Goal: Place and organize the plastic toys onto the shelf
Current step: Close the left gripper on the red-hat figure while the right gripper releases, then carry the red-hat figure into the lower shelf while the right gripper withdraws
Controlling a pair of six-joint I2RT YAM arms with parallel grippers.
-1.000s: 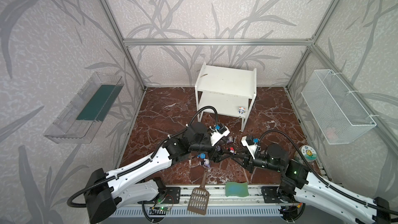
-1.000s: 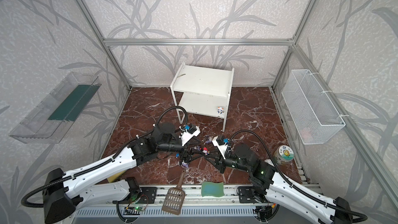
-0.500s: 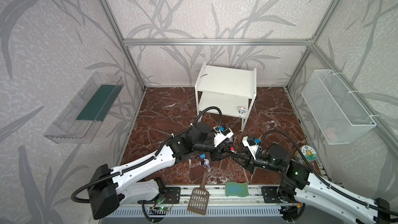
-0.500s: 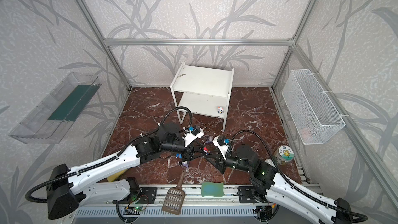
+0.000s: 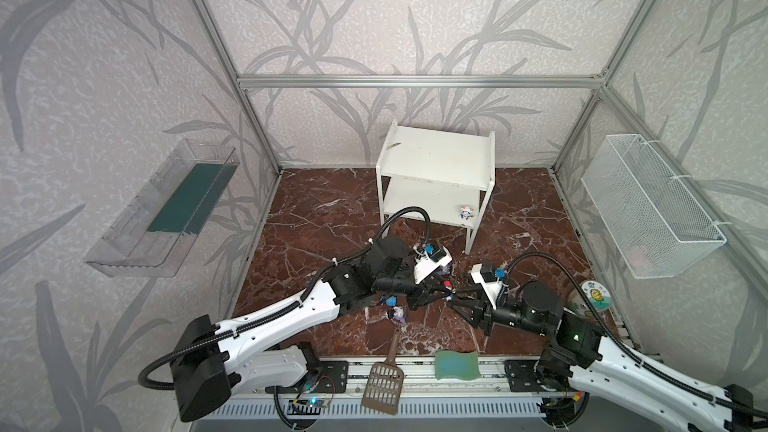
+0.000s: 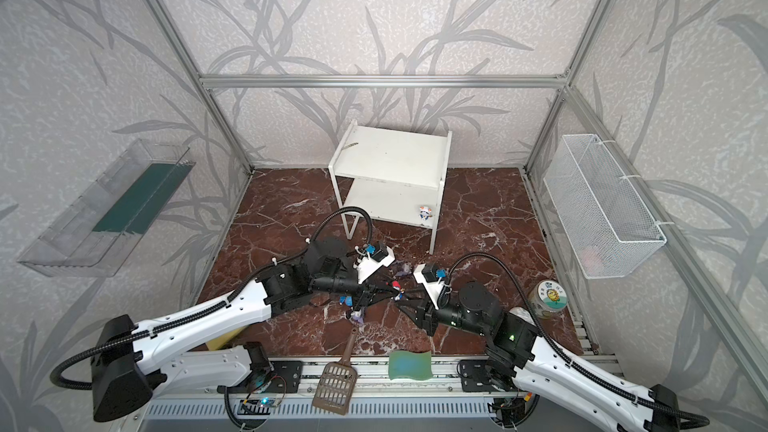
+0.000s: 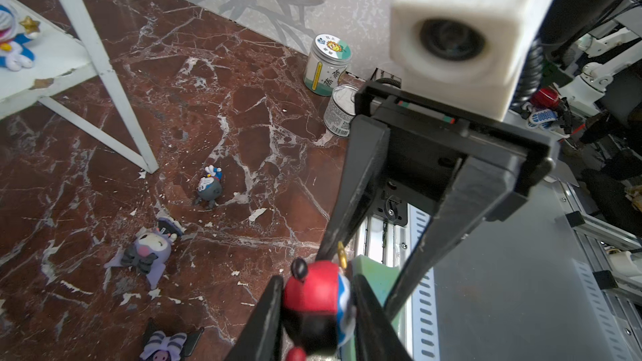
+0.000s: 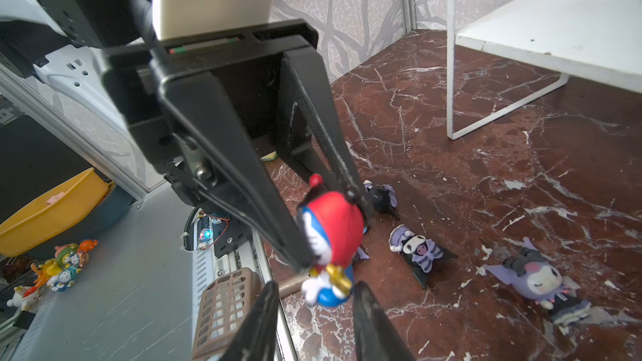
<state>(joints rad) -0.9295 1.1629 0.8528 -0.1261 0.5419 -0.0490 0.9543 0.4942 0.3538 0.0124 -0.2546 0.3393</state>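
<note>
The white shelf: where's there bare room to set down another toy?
The top board is bare. The lower board is free except its front right corner, where one blue-white toy stands. The floor before it is littered with purple toys.

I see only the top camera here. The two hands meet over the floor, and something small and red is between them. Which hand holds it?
Observer: The left hand. In the right wrist view its fingers press on both sides of the red-headed toy.
Operator: Does the right hand grip it too?
Observer: No. The right hand has its jaws open around the toy's blue body.
Operator: Where on the toy does the left hand grip?
Observer: On the red head, not on the body.
</note>
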